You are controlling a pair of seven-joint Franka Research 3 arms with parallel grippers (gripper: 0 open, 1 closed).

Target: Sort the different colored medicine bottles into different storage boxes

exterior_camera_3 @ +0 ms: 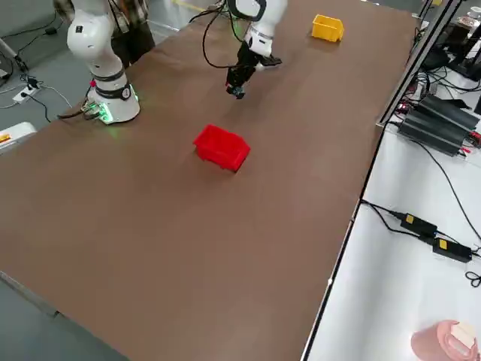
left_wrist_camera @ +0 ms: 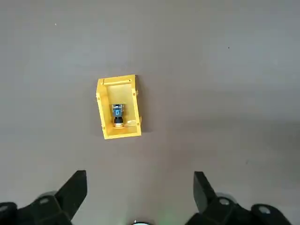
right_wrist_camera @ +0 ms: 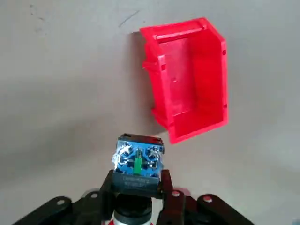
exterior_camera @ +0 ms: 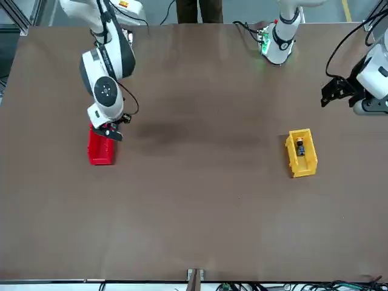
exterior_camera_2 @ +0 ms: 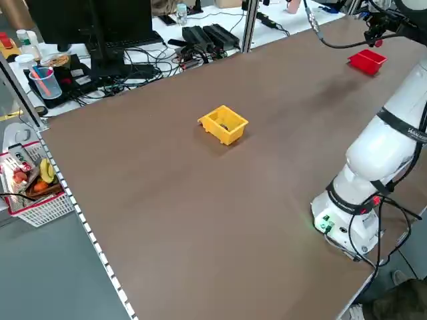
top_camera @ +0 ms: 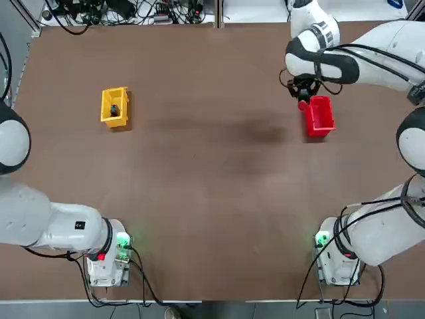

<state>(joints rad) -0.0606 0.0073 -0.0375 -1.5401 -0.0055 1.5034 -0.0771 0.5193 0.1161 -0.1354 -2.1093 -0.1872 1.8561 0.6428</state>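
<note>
Clamped between the right gripper's [right_wrist_camera: 137, 197] fingers [right_wrist_camera: 169, 202], the red-capped bottle [right_wrist_camera: 138, 164] sits nearest the wrist camera, its blue base up, held above the brown surface [top_camera: 212, 173] beside the red bin [right_wrist_camera: 191, 77]. This view shows that bin's inside, bare red plastic. From overhead, the gripper [top_camera: 303, 93] hangs at the bin's [top_camera: 319, 117] far end and just the cap is visible. Left gripper [left_wrist_camera: 139, 197] hovers high, its 2 fingers [left_wrist_camera: 72, 192] wide apart, holding nothing; below lies the yellow bin [left_wrist_camera: 118, 107] with the orange-capped bottle [left_wrist_camera: 117, 115] on its side inside. Its cap colour is hard to read overhead
</note>
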